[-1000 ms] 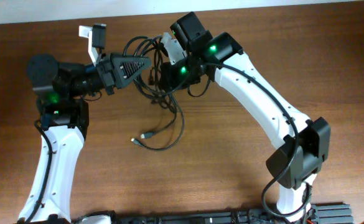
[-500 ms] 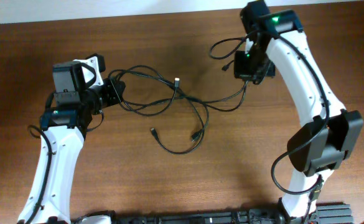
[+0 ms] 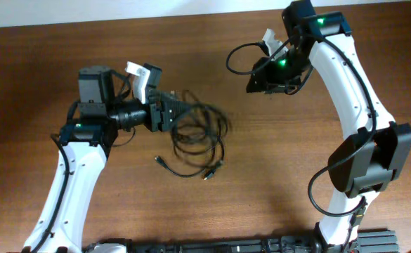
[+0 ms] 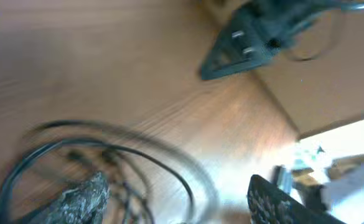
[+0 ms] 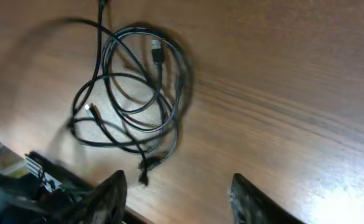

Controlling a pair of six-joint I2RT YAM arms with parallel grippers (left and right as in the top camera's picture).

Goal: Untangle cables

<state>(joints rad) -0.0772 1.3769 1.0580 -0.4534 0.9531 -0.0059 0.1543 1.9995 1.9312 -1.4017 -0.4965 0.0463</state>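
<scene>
Overhead: cables (image 3: 199,131) sit in loose heap on table (image 3: 261,184), right at my left gripper (image 3: 177,116), jaws spread open. My right gripper (image 3: 256,77) is well apart from heap, jaws wide open too.

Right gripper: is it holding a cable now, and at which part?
No. The right gripper is open with nothing showing between its fingers; the cables lie in a pile on the table.

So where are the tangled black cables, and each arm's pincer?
cables (image 3: 199,130), overhead view, on the middle of the heap.
left pincer (image 4: 175,182), left wrist view, midway between its two fingertips.
right pincer (image 5: 177,177), right wrist view, midway between its two fingertips.
</scene>
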